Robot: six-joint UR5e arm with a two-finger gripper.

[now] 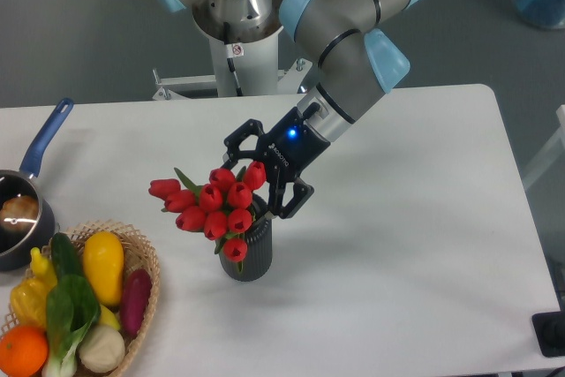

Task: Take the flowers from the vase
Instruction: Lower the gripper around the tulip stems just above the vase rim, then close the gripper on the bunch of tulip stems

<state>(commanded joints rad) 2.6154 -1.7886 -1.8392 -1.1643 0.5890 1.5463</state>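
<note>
Wicker basket [141,258]: near left corner of the table [415,253], cut by the frame's lower edge; holds an orange, yellow, green and purple produce.

Saucepan [19,218]: left edge, just behind the basket, blue handle pointing away; partly out of frame.

Vase [249,252]: dark ribbed cylinder, upright, left of table centre, near the basket but apart from it. Bare white surface lies to its right and front, as far as the right edge.

Flowers [216,205]: red tulips with green leaves, standing in the vase, heads spilling left and wider than its mouth.

Gripper [256,176]: black, fingers spread, released, grasping nothing. It reaches in from the upper right, one finger behind the topmost blooms, the other at the vase's right rim; contact cannot be told.

Arm: grey with pale blue caps, rising to its white base behind the table's far edge.

Room: grey floor beyond; a blue object at top right.
</note>
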